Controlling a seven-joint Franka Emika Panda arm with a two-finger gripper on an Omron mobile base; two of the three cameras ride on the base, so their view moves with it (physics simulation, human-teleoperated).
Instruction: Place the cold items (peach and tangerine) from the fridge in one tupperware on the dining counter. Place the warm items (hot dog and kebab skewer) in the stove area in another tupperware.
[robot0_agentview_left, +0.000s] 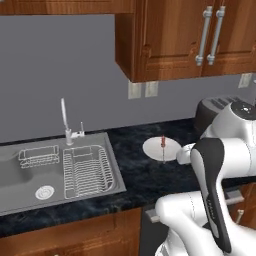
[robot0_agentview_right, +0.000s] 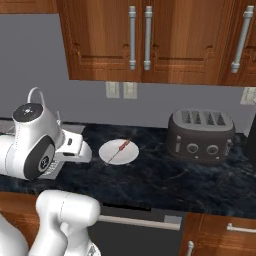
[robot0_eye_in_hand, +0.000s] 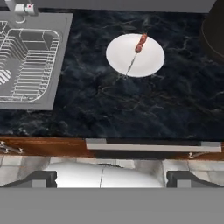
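Dark marble counter (robot0_eye_in_hand: 109, 105) carries our white plate (robot0_eye_in_hand: 151, 63) with the kebab skewer (robot0_eye_in_hand: 139, 46); our gripper (robot0_eye_in_hand: 112, 178) hangs spread wide, holding nothing

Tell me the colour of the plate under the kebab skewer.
White. The plate holding the kebab skewer shows best in the hand view, against the dark marbled counter.

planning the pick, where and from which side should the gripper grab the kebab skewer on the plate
Grip the kebab skewer at its red meat end, the thickest part, from straight above with the jaws across the stick. It lies flat on the white plate, so a side approach would meet the plate.
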